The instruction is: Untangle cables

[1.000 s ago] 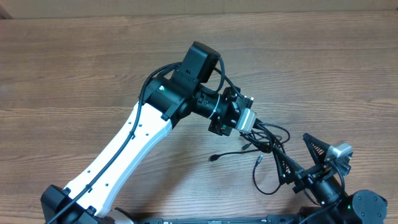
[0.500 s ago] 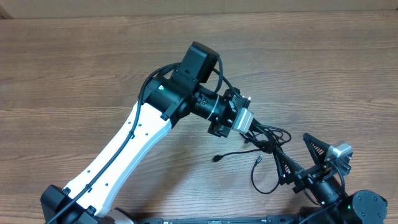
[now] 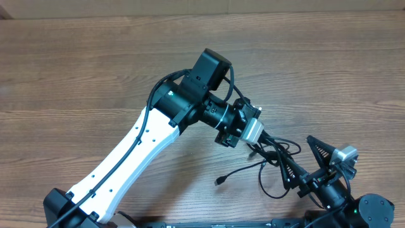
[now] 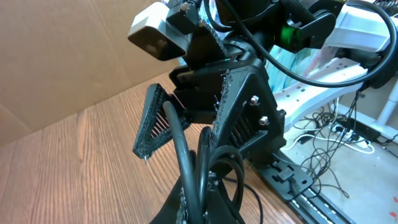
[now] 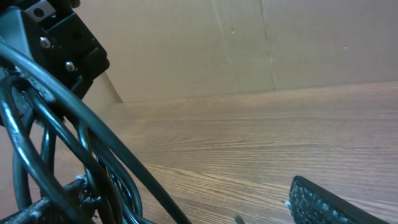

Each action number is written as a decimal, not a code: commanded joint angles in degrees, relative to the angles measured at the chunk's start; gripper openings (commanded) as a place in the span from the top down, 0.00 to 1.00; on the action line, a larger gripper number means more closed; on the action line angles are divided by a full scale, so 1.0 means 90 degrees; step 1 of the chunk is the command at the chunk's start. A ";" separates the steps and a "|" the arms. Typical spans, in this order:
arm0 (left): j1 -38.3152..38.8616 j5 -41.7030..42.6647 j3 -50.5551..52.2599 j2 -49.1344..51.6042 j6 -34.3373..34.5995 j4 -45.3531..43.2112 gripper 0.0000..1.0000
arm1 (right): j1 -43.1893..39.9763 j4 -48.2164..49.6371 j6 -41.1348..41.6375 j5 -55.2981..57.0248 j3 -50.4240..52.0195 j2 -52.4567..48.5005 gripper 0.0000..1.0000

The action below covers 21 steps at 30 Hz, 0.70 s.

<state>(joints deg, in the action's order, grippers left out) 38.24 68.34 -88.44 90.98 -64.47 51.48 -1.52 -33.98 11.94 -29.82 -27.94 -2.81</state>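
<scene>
The cables (image 3: pixel 276 151) are a knot of thin black cords between the two grippers. My left gripper (image 3: pixel 255 134) is shut on one bundle of them, and the cords (image 4: pixel 186 146) rise out of its closed fingers (image 4: pixel 205 196). One loose plug end (image 3: pixel 219 181) lies on the wood, with a loop (image 3: pixel 266 187) beside it. My right gripper (image 3: pixel 302 156) stands open at the front right. Several cords (image 5: pixel 68 140) cross its left finger (image 5: pixel 43 208), while its right finger (image 5: pixel 323 202) is bare. Nothing is pinched between them.
The white left arm (image 3: pixel 126 158) slants across the front left of the wooden table (image 3: pixel 76 76). A cardboard wall (image 5: pixel 249 43) stands behind the table. The right arm's base (image 3: pixel 370 209) sits at the front right edge.
My left gripper has shifted a little toward the front with the cords in it. The loose plug end has slid toward the front edge. The right gripper has stayed put.
</scene>
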 commanded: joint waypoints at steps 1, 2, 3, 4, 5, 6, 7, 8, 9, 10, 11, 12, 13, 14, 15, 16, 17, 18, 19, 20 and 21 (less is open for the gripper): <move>0.0041 0.0172 -0.0085 -0.0158 -0.0102 0.0104 0.96 | -0.0015 0.0053 0.0029 -0.0005 0.0024 0.0005 0.05; 0.0041 0.0158 -0.0085 -0.0155 -0.0104 0.0102 0.96 | -0.0015 0.0053 0.0027 -0.0005 0.0024 0.0005 0.05; 0.0039 0.0044 -0.0085 -0.0155 -0.0107 0.0087 0.96 | -0.0015 0.0056 0.0029 -0.0007 0.0022 0.0005 0.05; 0.0041 -0.0138 -0.0085 -0.0158 -0.0107 0.0083 0.96 | -0.0015 0.0056 0.0029 -0.0007 0.0019 0.0005 0.05; 0.0041 -0.0211 -0.0085 -0.0158 -0.0107 0.0083 0.96 | -0.0015 0.0056 0.0029 -0.0007 0.0019 0.0005 0.06; 0.0041 -0.0357 -0.0085 -0.0155 -0.0100 0.0092 0.96 | -0.0015 0.0063 0.0029 -0.0007 0.0017 0.0005 0.06; 0.0041 -0.0369 -0.0085 -0.0155 -0.0100 0.0131 0.96 | -0.0015 0.0063 0.0029 -0.0007 0.0017 0.0005 0.06; 0.0049 -0.0306 -0.0085 -0.0158 -0.0102 0.0153 0.96 | -0.0015 0.0066 0.0032 -0.0007 0.0017 0.0005 0.06; 0.0066 -0.0253 -0.0085 -0.0155 -0.0107 0.0187 0.96 | -0.0015 0.0087 0.0032 -0.0007 0.0017 0.0005 0.06; 0.0095 -0.0272 -0.0085 -0.0155 -0.0126 0.0226 0.96 | -0.0015 0.0112 0.0058 -0.0007 0.0017 0.0005 0.06; 0.0126 -0.0270 -0.0085 -0.0155 -0.0126 0.0250 0.96 | -0.0015 0.0126 0.0058 -0.0007 0.0017 0.0005 0.06; 0.0148 -0.0267 -0.0083 -0.0155 -0.0124 0.0257 0.96 | -0.0015 0.0126 0.0058 -0.0005 0.0017 0.0005 0.06; 0.0189 -0.0262 -0.0085 -0.0155 -0.0126 0.0272 0.96 | -0.0015 0.0126 0.0058 -0.0007 0.0017 0.0005 0.06; 0.0221 -0.0279 -0.0085 -0.0155 -0.0126 0.0279 0.96 | -0.0015 0.0129 0.0058 -0.0007 0.0017 0.0005 0.06; 0.0257 -0.0289 -0.0083 -0.0155 -0.0126 0.0282 0.96 | -0.0015 0.0131 0.0058 -0.0005 0.0017 0.0005 0.06; 0.0318 -0.0347 -0.0083 -0.0155 -0.0126 0.0282 0.96 | -0.0015 0.0131 0.0058 -0.0005 0.0017 0.0005 0.06; 0.0347 -0.0376 -0.0083 -0.0155 -0.0126 0.0282 0.96 | -0.0015 0.0131 0.0058 -0.0005 0.0017 0.0005 0.06; 0.0372 -0.0386 -0.0083 -0.0155 -0.0126 0.0289 0.96 | -0.0015 0.0129 0.0058 -0.0002 0.0017 0.0005 0.06; 0.0389 -0.0418 -0.0083 -0.0155 -0.0126 0.0291 0.96 | -0.0015 0.0129 0.0058 -0.0002 0.0017 0.0005 0.06; 0.0408 -0.0503 -0.0083 -0.0155 -0.0124 0.0306 0.96 | -0.0015 0.0129 0.0058 -0.0002 0.0017 0.0005 0.06; 0.0427 -0.0619 -0.0083 -0.0153 -0.0126 0.0364 0.96 | -0.0015 0.0129 0.0058 -0.0002 0.0017 0.0005 0.06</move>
<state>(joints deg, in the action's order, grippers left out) 41.06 63.42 -88.44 90.98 -64.51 53.91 -1.52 -33.39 11.99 -30.06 -27.94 -2.81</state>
